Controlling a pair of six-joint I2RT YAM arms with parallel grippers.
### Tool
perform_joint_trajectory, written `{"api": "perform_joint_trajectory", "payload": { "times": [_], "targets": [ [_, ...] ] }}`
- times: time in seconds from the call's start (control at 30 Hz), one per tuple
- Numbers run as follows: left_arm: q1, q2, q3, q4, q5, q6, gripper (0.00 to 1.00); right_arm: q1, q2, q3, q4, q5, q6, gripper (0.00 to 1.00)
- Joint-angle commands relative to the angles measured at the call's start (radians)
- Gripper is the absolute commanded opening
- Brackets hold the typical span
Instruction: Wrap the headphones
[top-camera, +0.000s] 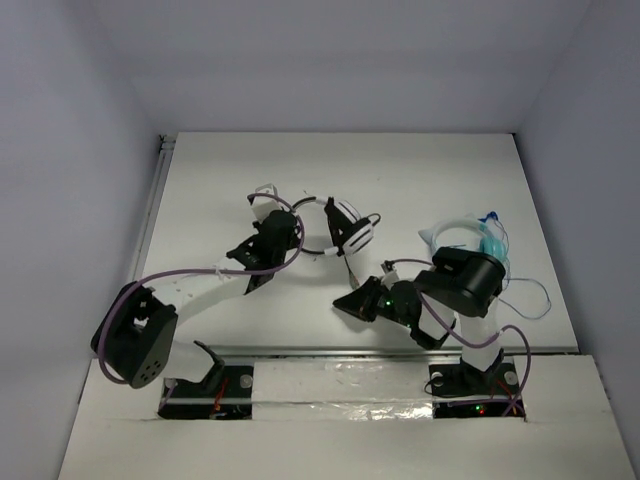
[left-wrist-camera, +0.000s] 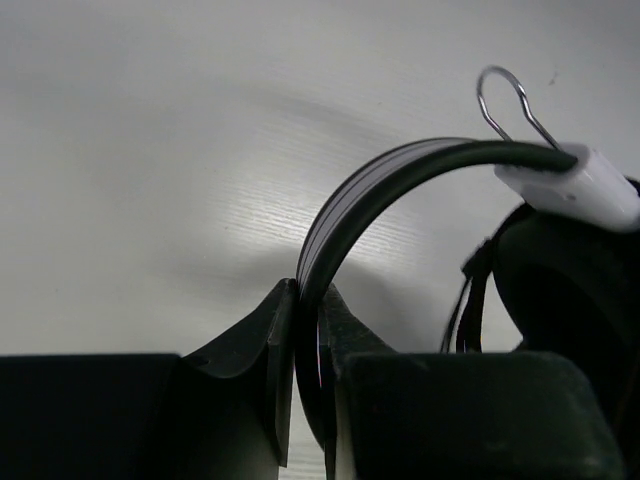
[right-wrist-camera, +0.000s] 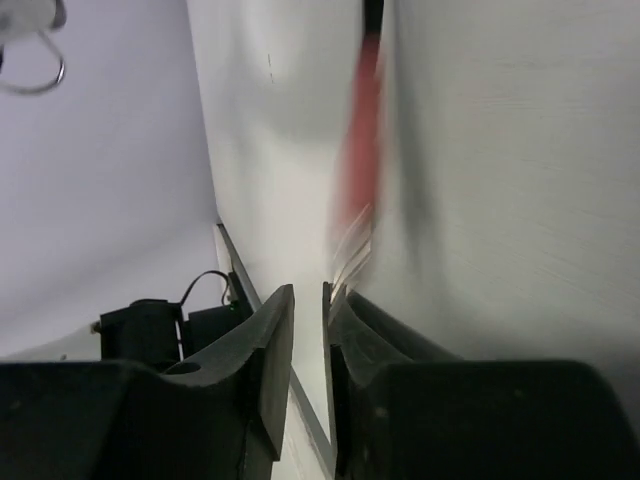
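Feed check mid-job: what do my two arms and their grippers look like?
Both are black: the left arm and the right arm each carry a purple cable. A green light glows near the right gripper. It and the left gripper have two black wedge-shaped fingers.

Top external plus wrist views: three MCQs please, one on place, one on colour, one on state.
1. Where do the teal headphones lie in the top view?
A) right of the black-and-white headphones
B) in the far left corner
C) on the left arm's base

2. What colour is the slider at the end of the headband?
A) red
B) white
C) teal

3. What is the left gripper doing?
A) open above the table
B) out of view
C) shut on the headband

Key:
1 A, the top view shows them to the right of the black-and-white pair.
2 B, the left wrist view shows it white.
3 C, both fingers press the band.
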Motion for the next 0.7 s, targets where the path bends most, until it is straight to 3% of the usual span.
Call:
{"api": "perform_joint_trajectory", "payload": {
  "times": [0.0,0.17,0.27,0.47,0.57,0.67],
  "targets": [
    [0.011,-0.001,0.012,0.203,-0.081,-0.073,0.00,0.047,0.087,-0.029,0.365,0.001,0.041,0.24],
    [0.011,0.056,0.003,0.225,-0.093,-0.066,0.00,0.056,-0.017,-0.068,0.336,0.032,0.014,0.49],
    [0.011,0.105,0.026,0.226,-0.095,-0.041,0.00,0.078,-0.134,-0.084,0.223,0.049,-0.015,0.55],
    [0.011,0.211,0.080,0.203,-0.116,0.000,0.00,0.119,-0.460,-0.058,-0.155,0.130,-0.121,0.57],
    [0.020,0.246,0.098,0.196,-0.142,0.026,0.00,0.157,-0.676,-0.006,-0.514,0.223,-0.198,0.57],
    [0.029,0.269,0.112,0.197,-0.150,0.028,0.00,0.168,-0.868,0.040,-0.714,0.276,-0.279,0.58]
  ]
}}
